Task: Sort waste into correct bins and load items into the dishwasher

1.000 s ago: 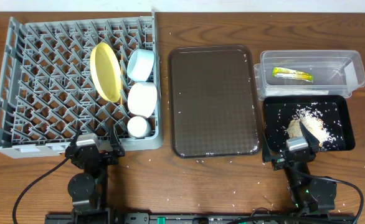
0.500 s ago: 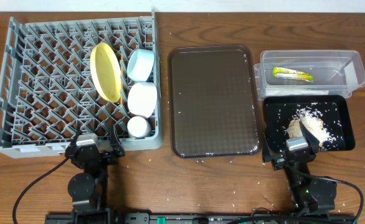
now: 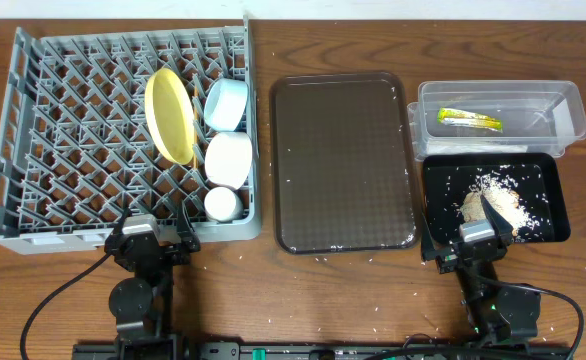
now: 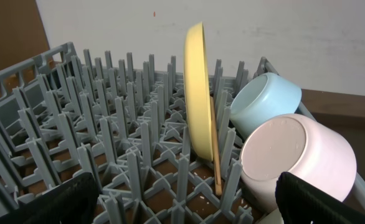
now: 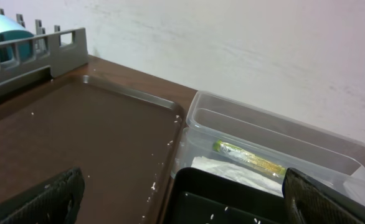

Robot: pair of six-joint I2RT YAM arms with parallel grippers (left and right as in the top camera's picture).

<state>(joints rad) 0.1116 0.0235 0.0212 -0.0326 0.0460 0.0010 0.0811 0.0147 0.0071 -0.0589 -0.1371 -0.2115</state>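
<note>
The grey dishwasher rack (image 3: 3,140) holds the yellow plate (image 3: 169,115) on edge, the light blue bowl (image 3: 226,103), the white bowl (image 3: 228,158) and the small white cup (image 3: 222,203). In the left wrist view a wooden chopstick (image 4: 215,152) leans against the plate (image 4: 198,93). The green-and-yellow wrapper (image 3: 469,120) lies in the clear tub (image 3: 498,88). Beige crumbs (image 3: 498,205) sit in the black tray (image 3: 493,157). My left gripper (image 3: 155,242) is open at the rack's near edge. My right gripper (image 3: 465,246) is open at the black tray's near edge. Both hold nothing.
The brown serving tray (image 3: 343,160) lies between the rack and the bins, with only a few stray grains on it. Loose grains dot the wooden table around it. A wall stands behind the table.
</note>
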